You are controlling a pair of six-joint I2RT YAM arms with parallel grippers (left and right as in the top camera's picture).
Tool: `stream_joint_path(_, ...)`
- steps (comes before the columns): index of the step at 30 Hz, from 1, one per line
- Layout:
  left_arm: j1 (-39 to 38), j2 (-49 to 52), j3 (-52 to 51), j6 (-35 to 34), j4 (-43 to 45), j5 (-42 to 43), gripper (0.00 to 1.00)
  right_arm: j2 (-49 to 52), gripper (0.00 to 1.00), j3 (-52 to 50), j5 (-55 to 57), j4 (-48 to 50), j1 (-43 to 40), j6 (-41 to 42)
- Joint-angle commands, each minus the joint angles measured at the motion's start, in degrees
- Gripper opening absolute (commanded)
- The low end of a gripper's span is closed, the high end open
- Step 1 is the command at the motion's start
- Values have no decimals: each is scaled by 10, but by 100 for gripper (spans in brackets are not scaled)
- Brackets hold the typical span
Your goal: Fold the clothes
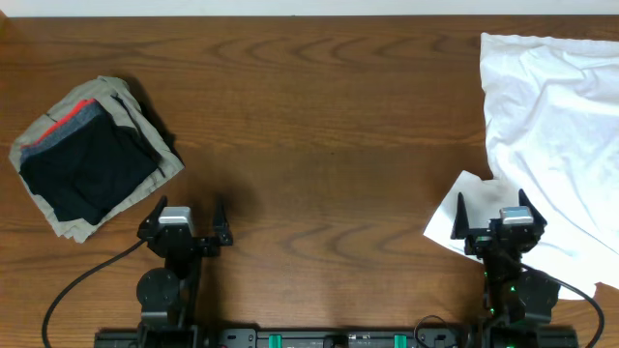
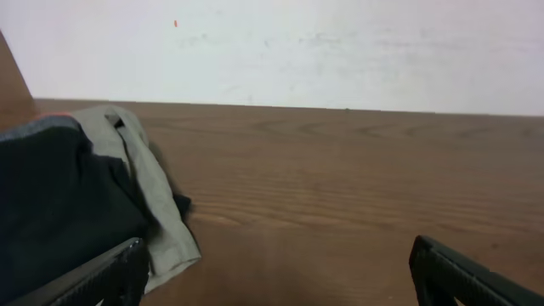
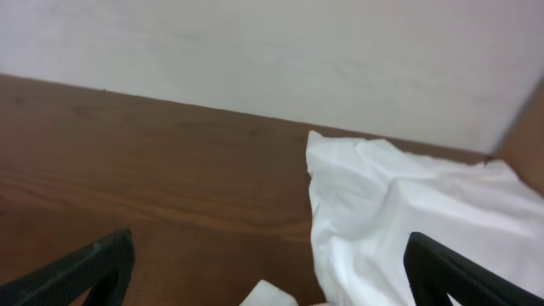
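Note:
The white T-shirt (image 1: pixel 551 126) lies crumpled at the table's right side, running from the far right corner down to the front edge. It also shows in the right wrist view (image 3: pixel 399 212). No print shows on it. My right gripper (image 1: pixel 493 208) is open and empty, hovering over the shirt's near left corner. My left gripper (image 1: pixel 186 217) is open and empty at the front left, over bare wood, away from the shirt.
A stack of folded black, grey, red and khaki garments (image 1: pixel 92 155) sits at the left, also in the left wrist view (image 2: pixel 76 195). Bare wooden table (image 1: pixel 319 126) spans the middle. A white wall backs the table.

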Motion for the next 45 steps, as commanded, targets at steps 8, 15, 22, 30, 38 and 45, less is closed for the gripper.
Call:
stream_joint_path(8,0,73,147,-83,-137,4,98,135,99,153,67,-105,4,67)
stream_joint_path(15,0,266,340,-83,-288,8,98,370,99,363,70,-271,0,67)
stream_joint_path(22,0,427,457,-83,-383,89,98,567,98,527,2,-397,0,66)
stream_joint_path(30,0,479,457,-83,-377,101,98,731,99,528,203,-441,-29,180)
stream_joint_path(38,0,487,457,-83,-377,101,98,908,99,527,208,-439,-35,198)
stream_joint_path(45,0,487,457,-83,-377,100,98,1008,99,526,177,-402,-35,198)
